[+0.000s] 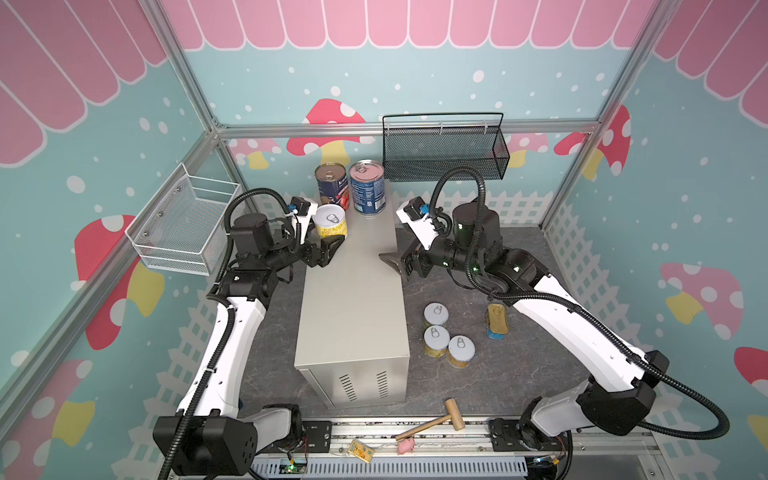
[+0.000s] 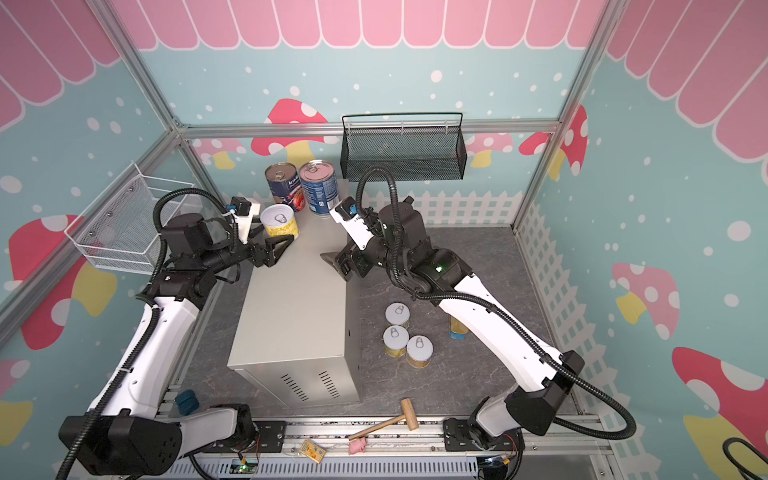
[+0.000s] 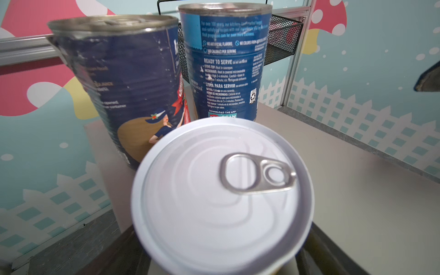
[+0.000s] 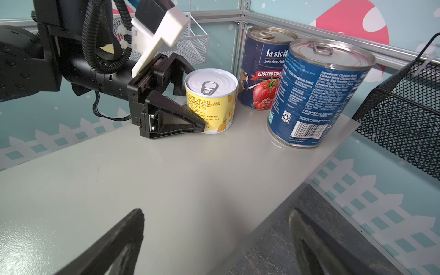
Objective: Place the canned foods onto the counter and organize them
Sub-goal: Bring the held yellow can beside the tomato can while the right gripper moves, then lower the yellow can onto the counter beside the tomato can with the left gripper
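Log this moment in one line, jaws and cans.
left jaws: around yellow can on counter, grip unclear | right jaws: open, empty | also up: two blue cans | table: three short cans, gold tin

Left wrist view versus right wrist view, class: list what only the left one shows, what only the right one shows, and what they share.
Left wrist only: the READY TO SERVE directions on the soup can. Right wrist only: the left end effector straddling the yellow can, and the white wire basket. Shared: both tall cans, tomato can included, the yellow can's pull-tab lid, the counter and the black mesh basket.
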Action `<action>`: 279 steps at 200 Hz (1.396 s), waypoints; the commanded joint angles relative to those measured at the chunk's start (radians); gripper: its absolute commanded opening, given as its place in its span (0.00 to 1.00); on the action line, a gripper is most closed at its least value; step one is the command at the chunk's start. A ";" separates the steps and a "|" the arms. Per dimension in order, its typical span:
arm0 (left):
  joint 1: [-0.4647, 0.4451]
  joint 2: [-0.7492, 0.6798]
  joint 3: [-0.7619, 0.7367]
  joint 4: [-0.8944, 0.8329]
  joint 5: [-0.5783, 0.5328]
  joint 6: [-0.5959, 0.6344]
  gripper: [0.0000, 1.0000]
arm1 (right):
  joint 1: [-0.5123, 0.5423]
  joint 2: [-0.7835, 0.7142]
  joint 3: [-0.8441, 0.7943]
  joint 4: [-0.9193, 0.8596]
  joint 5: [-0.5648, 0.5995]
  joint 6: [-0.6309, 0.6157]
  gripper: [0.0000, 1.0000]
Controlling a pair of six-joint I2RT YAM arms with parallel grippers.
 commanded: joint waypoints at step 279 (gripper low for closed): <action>0.034 0.105 0.016 0.005 0.026 -0.008 0.75 | 0.038 0.033 0.027 0.002 0.021 -0.012 0.96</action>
